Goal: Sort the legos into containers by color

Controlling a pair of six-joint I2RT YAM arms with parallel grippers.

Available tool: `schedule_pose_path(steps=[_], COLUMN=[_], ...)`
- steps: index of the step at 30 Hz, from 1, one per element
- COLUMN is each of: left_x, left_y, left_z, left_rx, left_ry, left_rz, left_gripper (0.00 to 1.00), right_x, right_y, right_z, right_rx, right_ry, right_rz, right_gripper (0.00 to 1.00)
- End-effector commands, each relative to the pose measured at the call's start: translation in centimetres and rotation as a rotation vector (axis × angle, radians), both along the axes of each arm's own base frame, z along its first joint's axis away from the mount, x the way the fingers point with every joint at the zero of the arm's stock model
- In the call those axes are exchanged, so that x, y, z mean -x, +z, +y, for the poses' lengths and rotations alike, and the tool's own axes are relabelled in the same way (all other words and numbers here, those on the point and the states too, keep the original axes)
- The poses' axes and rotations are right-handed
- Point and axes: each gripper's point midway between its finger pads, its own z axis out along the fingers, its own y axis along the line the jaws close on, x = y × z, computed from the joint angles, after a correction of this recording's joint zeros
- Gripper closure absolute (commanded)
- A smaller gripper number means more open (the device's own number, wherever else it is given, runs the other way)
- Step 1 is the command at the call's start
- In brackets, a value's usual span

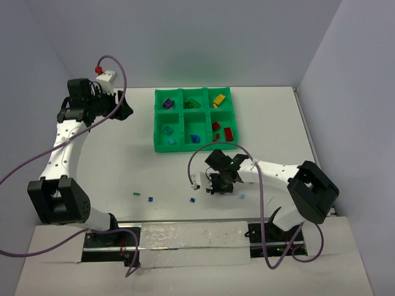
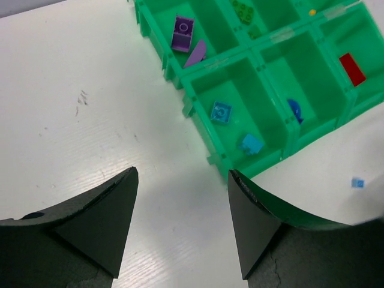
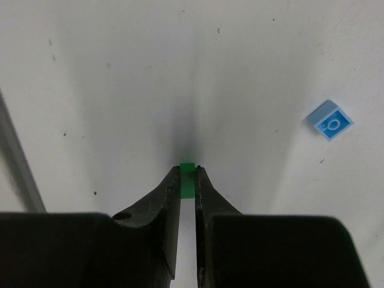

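The green tray point(image 1: 159, 121) of six compartments stands at the table's back middle. It holds purple point(image 1: 167, 105), green point(image 1: 194, 103), yellow point(image 1: 218, 98), light blue point(image 1: 167, 130), blue point(image 1: 195, 138) and red point(image 1: 228, 133) legos. My right gripper point(image 3: 188, 171) is shut on a small green brick point(image 3: 188, 180) just above the table, in front of the tray point(image 1: 219, 185). My left gripper point(image 1: 123, 111) is open and empty, left of the tray. In the left wrist view its jaws point(image 2: 183, 198) stand wide apart over bare table beside the tray point(image 2: 273, 157).
Loose legos lie near the front: a green one point(image 1: 134, 194), two blue ones point(image 1: 150, 199) point(image 1: 192, 200) and a light blue one point(image 1: 242, 196), which also shows in the right wrist view point(image 3: 330, 120).
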Motion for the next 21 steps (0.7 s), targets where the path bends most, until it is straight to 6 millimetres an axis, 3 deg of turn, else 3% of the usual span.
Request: schedule_pose_path(steps=[1,2,3,4,8,10,12,13,16,18,19,21], left_x=[2.4,3.3,4.1,4.9,10.0,13.5,15.1,16.3,17.7,18.4,18.8,18.9], left_y=[0.0,-0.5,-1.0,-1.4,-4.3,-6.6,-7.9,-9.2,-10.7,-11.7,-12.3,-12.7], left_z=[1.1,1.2,1.1,1.0,0.9,0.5,0.6,0.5,0.8,0.5,0.3,-0.1], left_rx=[-0.077,-0.101,-0.11,-0.115,-0.173,-0.215,-0.27,-0.274,-0.318,-0.339,-0.344,-0.354], left_ry=[-0.076,-0.153,-0.193,-0.231,-0.467,-0.61,-0.698,-0.73,-0.771,-0.807,-0.821,-0.84], left_rz=[-0.031,-0.041,-0.035,-0.028,0.003,0.03,0.013,0.036,0.038,0.033,0.041,0.04], left_gripper=[0.29,0.3,0.3,0.3,0.29,0.29,0.29,0.29,0.29,0.29,0.29,0.3], right_x=[-2.0,-4.1,-4.8,-6.7,-12.7,-18.3,-22.4,-24.7,-29.9,-34.0,-35.8,-37.9], right_y=[4.9,7.6,8.3,10.9,16.7,19.2,23.4,24.6,26.0,25.2,23.9,23.9], right_z=[2.3,3.6,3.9,5.3,7.9,9.5,10.9,11.4,12.5,13.0,13.3,13.2], right_rx=[-0.124,-0.186,-0.199,-0.258,-0.424,-0.524,-0.637,-0.69,-0.756,-0.782,-0.789,-0.818], right_ry=[0.008,-0.018,-0.037,-0.052,-0.163,-0.307,-0.368,-0.429,-0.5,-0.559,-0.591,-0.625], right_rz=[-0.041,-0.066,-0.057,-0.102,-0.135,-0.131,-0.186,-0.195,-0.232,-0.27,-0.273,-0.306], right_gripper=[1.0,1.0,1.0,1.0,1.0,1.0,1.0,1.0,1.0,1.0,1.0,1.0])
